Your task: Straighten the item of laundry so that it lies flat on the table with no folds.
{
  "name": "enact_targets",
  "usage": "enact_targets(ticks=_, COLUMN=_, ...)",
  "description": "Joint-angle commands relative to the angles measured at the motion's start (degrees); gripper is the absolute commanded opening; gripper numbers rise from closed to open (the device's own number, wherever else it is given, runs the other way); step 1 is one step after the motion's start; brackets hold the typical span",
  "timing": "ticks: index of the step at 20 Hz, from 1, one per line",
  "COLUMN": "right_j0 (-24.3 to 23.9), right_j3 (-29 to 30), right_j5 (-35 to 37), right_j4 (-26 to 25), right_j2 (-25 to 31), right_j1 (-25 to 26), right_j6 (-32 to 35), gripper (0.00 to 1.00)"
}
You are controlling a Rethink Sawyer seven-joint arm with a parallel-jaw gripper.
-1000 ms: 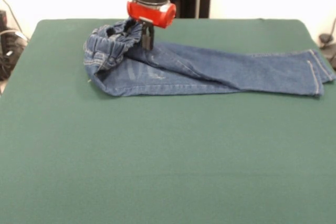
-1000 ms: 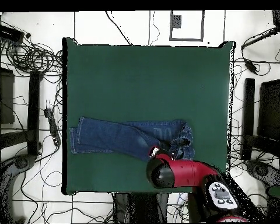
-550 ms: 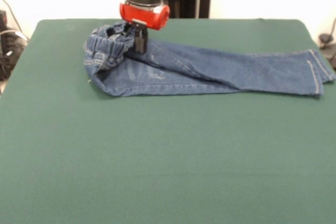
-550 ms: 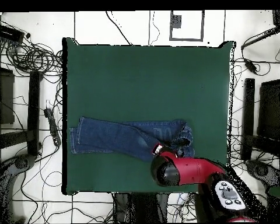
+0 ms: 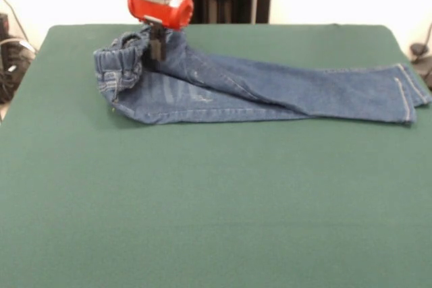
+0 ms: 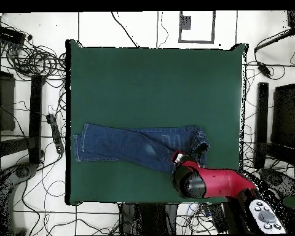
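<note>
Dark green felt covers the wide table [image 5: 202, 207], seen first from the front. Red and black, the arm comes down from the top, and its pincer [image 5: 156, 46] is pressed into the waistband end of the jeans [image 5: 270, 89]; the tips look drawn close together on the denim, but whether they pinch the cloth cannot be told. These jeans lie across the far part of the table with their long axis running left to right, the bunched, rumpled waistband at the left and the leg hems at the right, close to the table's right edge. One leg lies folded over the other. Bare felt fills the whole near half of the table.

From overhead, the jeans [image 6: 131, 144] stretch sideways in the lower half of the table [image 6: 156, 80], hems at the picture's left almost touching the left table edge, waistband at the right, well short of the right edge. Over the waistband's lower corner sits the pincer [image 6: 177, 158], hidden under the red wrist. Open felt spreads above the jeans, with a narrower strip below
</note>
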Motion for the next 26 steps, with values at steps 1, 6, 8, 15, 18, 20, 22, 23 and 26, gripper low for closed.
enact_targets(ticks=1, right_j0=-3.16, right_j3=6.14, right_j5=7.51, right_j4=-4.85, right_j2=8.46, right_j1=-1.99, right_j6=-11.63, gripper=0.00)
enact_targets(ticks=6, right_j0=-11.27, right_j3=11.27, right_j5=9.70, right_j4=-7.43, right_j2=13.43, right_j1=-5.67, right_j6=-16.08, gripper=0.00)
enact_targets(ticks=8, right_j0=-15.06, right_j3=12.95, right_j5=11.11, right_j4=-8.35, right_j2=16.05, right_j1=-7.53, right_j6=-18.99, gripper=0.00)
enact_targets(ticks=15, right_j0=-26.82, right_j3=4.65, right_j5=17.17, right_j4=-13.52, right_j2=26.20, right_j1=-1.00, right_j6=-30.86, gripper=0.00)
enact_targets(ticks=18, right_j0=-29.74, right_j3=0.57, right_j5=19.91, right_j4=-14.80, right_j2=29.88, right_j1=1.97, right_j6=-35.17, gripper=0.00)
enact_targets(ticks=20, right_j0=-30.87, right_j3=-1.79, right_j5=21.70, right_j4=-15.44, right_j2=31.88, right_j1=3.75, right_j6=-38.07, gripper=0.00)
enact_targets(ticks=22, right_j0=-31.46, right_j3=-3.28, right_j5=22.13, right_j4=-16.20, right_j2=33.29, right_j1=4.86, right_j6=-39.97, gripper=0.00)
enact_targets(ticks=23, right_j0=-31.48, right_j3=-3.77, right_j5=22.10, right_j4=-16.55, right_j2=33.69, right_j1=4.89, right_j6=-40.46, gripper=0.00)
enact_targets(ticks=26, right_j0=-31.62, right_j3=-4.48, right_j5=22.89, right_j4=-16.36, right_j2=34.42, right_j1=4.72, right_j6=-41.58, gripper=0.00)
